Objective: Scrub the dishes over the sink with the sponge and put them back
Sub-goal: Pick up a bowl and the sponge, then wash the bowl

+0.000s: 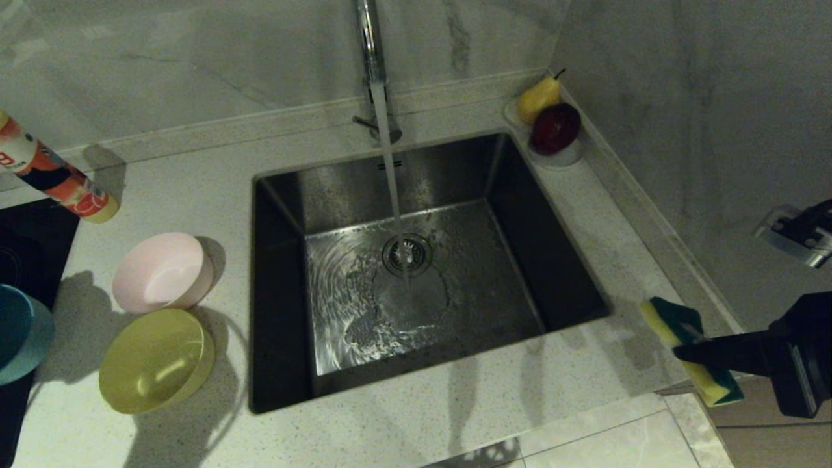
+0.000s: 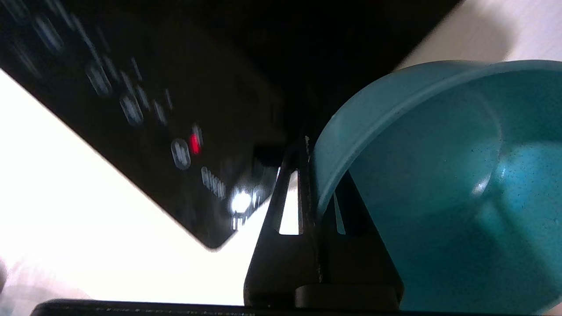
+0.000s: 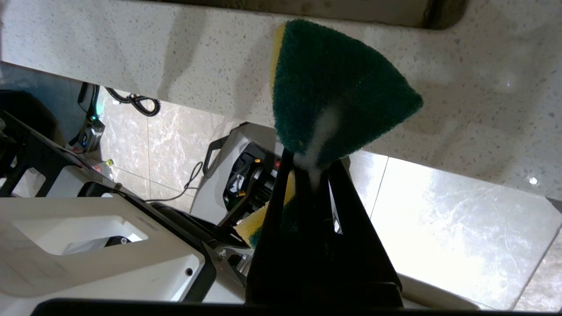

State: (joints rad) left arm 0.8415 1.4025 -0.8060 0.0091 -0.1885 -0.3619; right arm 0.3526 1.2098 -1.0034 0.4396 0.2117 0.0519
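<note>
Nearest, at the counter's front right corner: right gripper [image 1: 692,351] clamped shut on the small rectangular sponge, dark green scouring face on yellow foam [image 1: 689,348], pinched mid-body so both ends flare out. Hold it there, yellow face turned toward the basin, ready to meet the bowl.

At the far left edge: left gripper [image 2: 307,193] closed on the rim of the light blue round plastic bowl [image 1: 19,335], one finger inside the wall, one outside (a thin pinch, likely to swivel). Lift slowly, keep the bowl tilted mouth-inward, and carry it clear of the yellow round plastic bowl [image 1: 156,361] and the pale pink round plastic bowl [image 1: 162,272], both lying on the speckled white counter [image 1: 416,416] just left of the basin.

Beyond, the large square stainless steel sink [image 1: 552,260], with water streaming from the chrome tap [image 1: 372,45] onto the central drain. Bring bowl and sponge together above the basin, beside the stream, to limit splashing.
</note>
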